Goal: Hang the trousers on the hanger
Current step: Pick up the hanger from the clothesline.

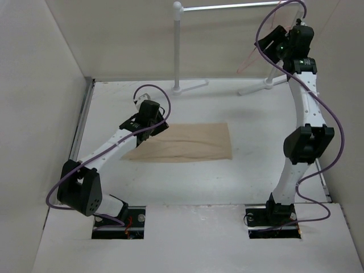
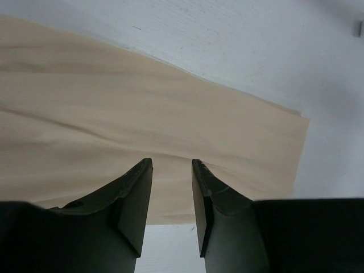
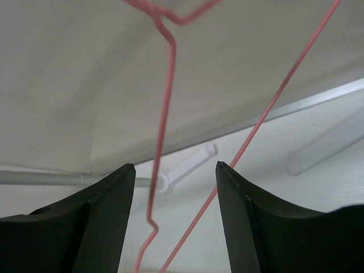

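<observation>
Trousers (image 1: 187,142) lie flat mid-desk (image 1: 256,170). Left pincer (image 2: 172,165) hovers parted over their left end. Right pincer (image 3: 175,168), spread, straddles the hanger (image 3: 161,136) wires far right, unclamped. Closing off-wire could knock the hanger away.

The trousers (image 1: 187,142) are plain beige, the hanger (image 3: 265,114) pinkish-red, the tabletop (image 1: 256,170) and rack (image 1: 178,45) white.

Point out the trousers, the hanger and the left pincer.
trousers (image 1: 187,142), top view, middle of the flat cloth.
hanger (image 3: 164,114), right wrist view, on the steeper wire.
left pincer (image 2: 172,170), left wrist view, gap between its tips.
</observation>
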